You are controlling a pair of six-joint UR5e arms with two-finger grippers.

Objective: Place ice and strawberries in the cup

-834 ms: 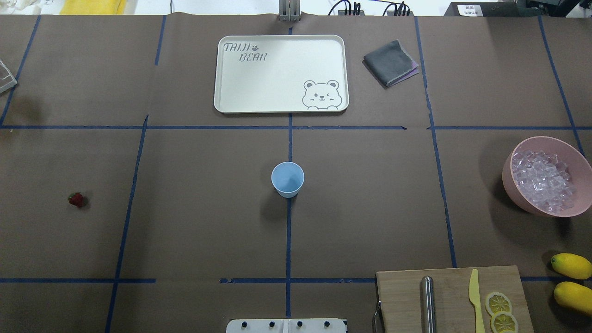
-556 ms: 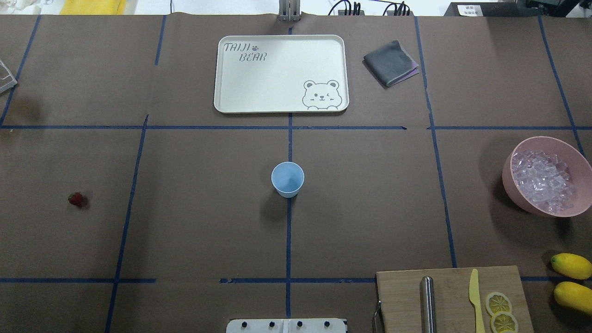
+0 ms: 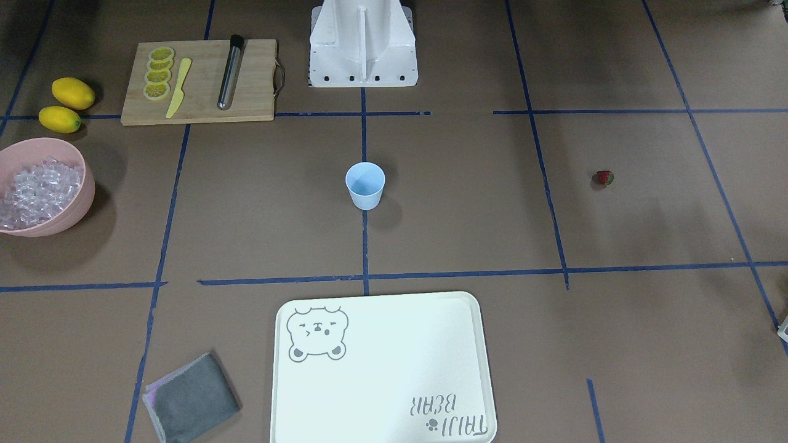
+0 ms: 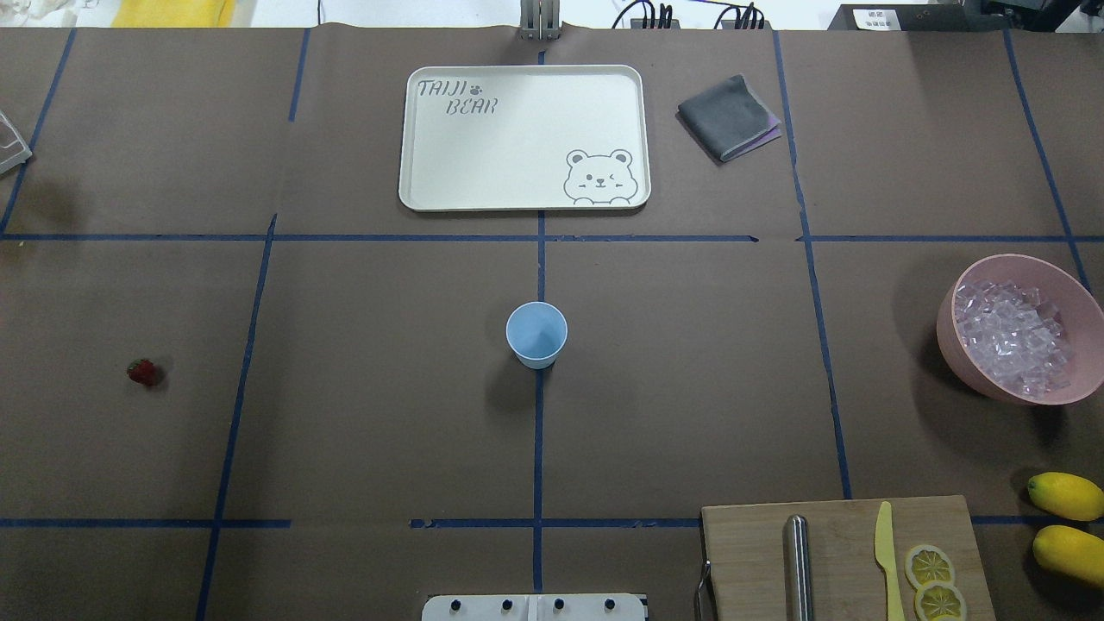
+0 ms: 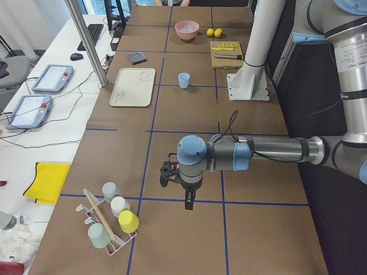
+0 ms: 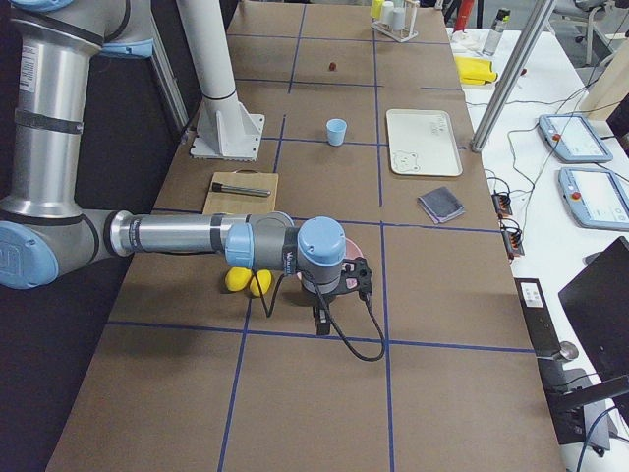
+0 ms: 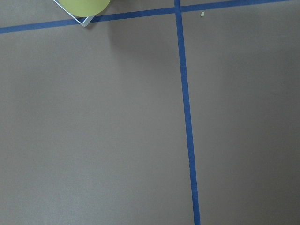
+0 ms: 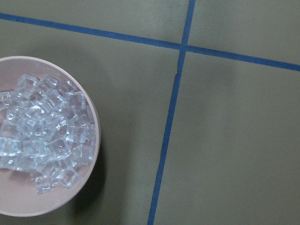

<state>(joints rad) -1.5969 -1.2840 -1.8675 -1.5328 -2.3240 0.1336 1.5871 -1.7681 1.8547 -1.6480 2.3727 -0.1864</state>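
The brown-papered table [image 4: 690, 388] lies under both arms. The left gripper [image 5: 187, 201] hangs above its left end and the right gripper [image 6: 321, 321] above its right end. Each shows only from the side, so I cannot tell whether the jaws stand wide or narrow. The white tray [image 4: 517, 147] lies well apart from both sets of jaws, across the table between them. The cutting board [image 4: 750, 552] sits nearer the right jaws than the left. The pink bowl [image 4: 957, 354] stands near the right jaws. The cup [image 4: 536, 335] stands upright between the two sets of jaws, well apart from each. Two lemons [image 4: 1065, 496] lie near the right jaws. The strawberry [image 4: 143, 372] lies on the left jaws' side, well apart from the cup. The ice [image 4: 1013, 341] is heaped in the bowl, near the right jaws.
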